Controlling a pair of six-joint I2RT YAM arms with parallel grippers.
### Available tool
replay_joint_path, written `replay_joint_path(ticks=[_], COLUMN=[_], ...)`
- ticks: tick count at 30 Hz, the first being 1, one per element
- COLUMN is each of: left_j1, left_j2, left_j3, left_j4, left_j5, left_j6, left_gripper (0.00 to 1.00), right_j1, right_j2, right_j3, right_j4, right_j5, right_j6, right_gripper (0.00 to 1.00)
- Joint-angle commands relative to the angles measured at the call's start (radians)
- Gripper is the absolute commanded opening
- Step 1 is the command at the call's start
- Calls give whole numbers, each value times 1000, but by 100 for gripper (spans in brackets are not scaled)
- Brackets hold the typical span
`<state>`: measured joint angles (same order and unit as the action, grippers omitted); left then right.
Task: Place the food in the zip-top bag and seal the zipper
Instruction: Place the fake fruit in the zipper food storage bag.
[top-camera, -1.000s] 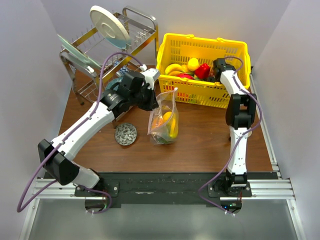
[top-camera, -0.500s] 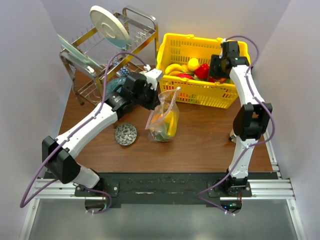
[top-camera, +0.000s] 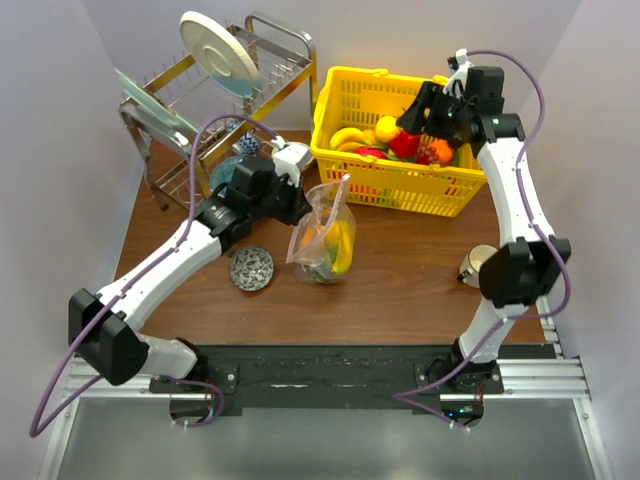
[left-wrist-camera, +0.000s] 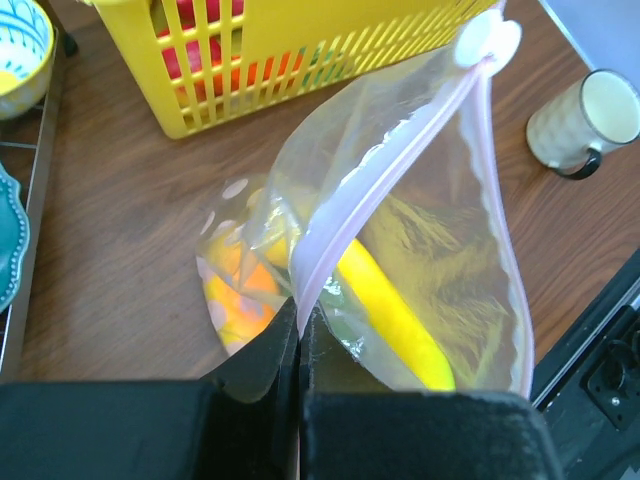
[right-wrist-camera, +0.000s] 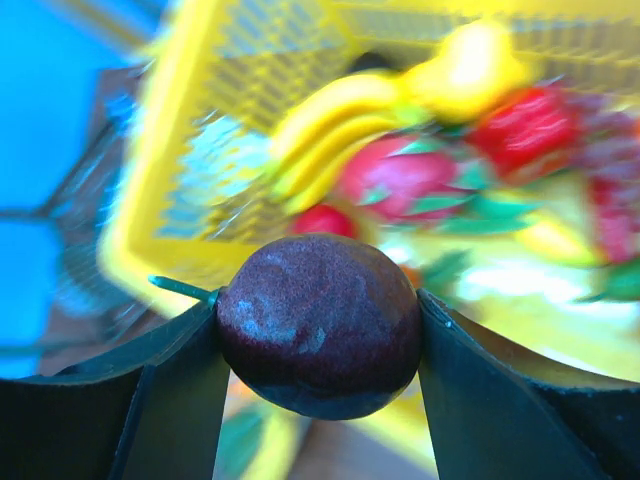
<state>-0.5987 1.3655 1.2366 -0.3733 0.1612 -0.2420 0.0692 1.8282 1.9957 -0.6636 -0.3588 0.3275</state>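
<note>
The clear zip-top bag (top-camera: 325, 238) stands on the table in front of the yellow basket (top-camera: 400, 192). My left gripper (left-wrist-camera: 298, 325) is shut on the bag's rim, pinching the pale zipper (left-wrist-camera: 385, 170) and holding the mouth up and open. Inside the bag lie a yellow banana (left-wrist-camera: 390, 310) and an orange piece (left-wrist-camera: 240, 290). My right gripper (right-wrist-camera: 320, 330) is shut on a dark purple round fruit (right-wrist-camera: 320, 325) with a green stem, raised above the basket's right side (top-camera: 412, 115). More food (top-camera: 385, 132) fills the basket.
A metal dish rack (top-camera: 215, 100) with plates stands at the back left. A round patterned dish lies left of the bag. A white mug (top-camera: 475, 265) sits by the right arm. A patterned bowl (left-wrist-camera: 20, 40) is near the rack.
The right arm has risen out of the basket and swung back and left, carrying the dark fruit. The left arm has shifted slightly left, still holding the bag.
</note>
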Motion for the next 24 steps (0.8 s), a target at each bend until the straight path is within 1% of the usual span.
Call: replay_joint_path(ticks=[1, 2, 3, 5, 6, 8, 9, 10, 13, 15, 18, 24], left_j1=[16, 20, 22, 31, 33, 40, 43, 45, 54, 60, 68, 74], left_j2=[-57, -63, -72, -89, -104, -120, -129, -132, -131, -131, -131, -118], left_j3=[-12, -12, -14, -19, -23, -37, -40, -42, -43, -46, -51, -63], left_j4=[74, 74, 73, 76, 80, 99, 102, 106, 114, 119, 132, 160], left_j5=[44, 49, 58, 69, 77, 86, 96, 101, 138, 167, 204, 270], left_j6=[3, 1, 0, -11, -14, -25, -28, -32, -42, -52, -62, -82], left_gripper=[0, 0, 0, 0, 0, 0, 0, 0, 0, 0, 0, 0], right_j1=[94, 121, 171, 217, 253, 283, 322, 345, 446, 518, 582, 623], right_j2=[-210, -271, -302, -360, -415, -472, -516, -535, -569, -573, -575, -550], right_j3=[-209, -241, -270, -354, -385, -477, -504, -568, -665, -698, -726, -742], right_j4=[203, 211, 214, 239, 255, 326, 346, 396, 478, 505, 529, 578], right_j5=[-259, -259, -249, -252, -259, -276, -285, -282, -295, -278, -235, -164], right_j6=[114, 105, 94, 84, 88, 119, 128, 152, 194, 199, 182, 170], right_gripper=[39, 40, 39, 40, 40, 40, 40, 40, 40, 40, 39, 40])
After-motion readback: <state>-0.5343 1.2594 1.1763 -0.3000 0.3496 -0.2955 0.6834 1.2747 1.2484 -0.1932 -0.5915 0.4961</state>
